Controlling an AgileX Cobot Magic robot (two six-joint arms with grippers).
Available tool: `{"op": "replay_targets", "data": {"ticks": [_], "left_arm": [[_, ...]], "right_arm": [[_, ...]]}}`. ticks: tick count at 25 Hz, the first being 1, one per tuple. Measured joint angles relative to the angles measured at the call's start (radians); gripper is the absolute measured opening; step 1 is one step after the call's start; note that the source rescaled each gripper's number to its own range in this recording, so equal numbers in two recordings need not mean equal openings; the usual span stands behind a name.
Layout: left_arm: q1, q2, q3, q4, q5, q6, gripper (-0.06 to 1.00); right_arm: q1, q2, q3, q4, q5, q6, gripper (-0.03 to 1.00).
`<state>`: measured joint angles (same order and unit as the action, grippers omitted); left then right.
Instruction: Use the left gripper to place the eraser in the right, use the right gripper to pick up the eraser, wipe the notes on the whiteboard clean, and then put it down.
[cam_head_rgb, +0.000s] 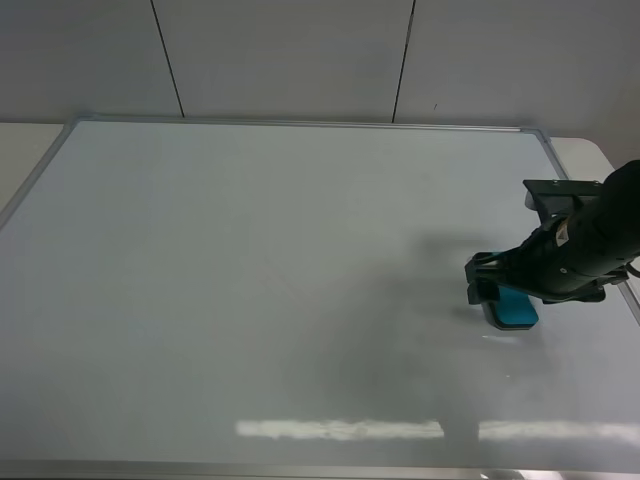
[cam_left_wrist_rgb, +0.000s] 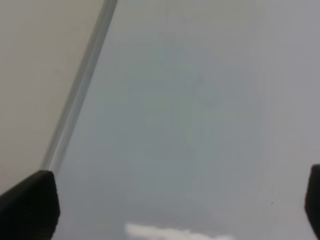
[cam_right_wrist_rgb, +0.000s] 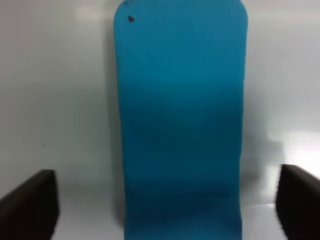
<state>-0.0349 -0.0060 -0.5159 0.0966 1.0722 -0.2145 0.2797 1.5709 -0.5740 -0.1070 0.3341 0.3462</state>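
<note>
The teal-blue eraser lies flat on the whiteboard near its right edge. My right gripper hangs over it. In the right wrist view the eraser lies lengthwise between the two black fingers, with a gap of white board on each side, so the right gripper is open and not touching it. My left gripper is open and empty over bare board near the board's silver frame; it is out of the exterior high view. No black notes show on the board.
The board's silver frame runs along the back and the right edge, close to my right arm. A beige table shows beyond the frame. A grey panelled wall stands behind.
</note>
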Motion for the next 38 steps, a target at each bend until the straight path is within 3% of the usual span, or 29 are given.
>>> {"op": "replay_targets", "data": {"ticks": [2,4,14,21,27,30,35,38], "left_arm": [[0.0,0.0,0.0,0.0,0.0,0.0,1.0],[0.0,0.0,0.0,0.0,0.0,0.0,1.0],[0.0,0.0,0.0,0.0,0.0,0.0,1.0],[0.0,0.0,0.0,0.0,0.0,0.0,1.0],[0.0,0.0,0.0,0.0,0.0,0.0,1.0],[0.0,0.0,0.0,0.0,0.0,0.0,1.0],[0.0,0.0,0.0,0.0,0.0,0.0,1.0],[0.0,0.0,0.0,0.0,0.0,0.0,1.0]], "right_arm": [[0.0,-0.001,0.0,0.002,0.007,0.001,0.92],[0.0,-0.001,0.0,0.003,0.019,0.002,0.97],[0.0,-0.05,0.0,0.028,0.051,0.006,1.0],[0.0,-0.384,0.001,0.085,0.073,-0.005,1.0],[0.0,-0.836,0.001,0.097,0.106,-0.028,1.0],[0.002,-1.083,0.001,0.097,0.189,-0.073,1.0],[0.008,-1.401,0.001,0.097,0.471,-0.179,1.0],[0.008,-1.502,0.002,0.107,0.587,-0.195,1.0]]}}
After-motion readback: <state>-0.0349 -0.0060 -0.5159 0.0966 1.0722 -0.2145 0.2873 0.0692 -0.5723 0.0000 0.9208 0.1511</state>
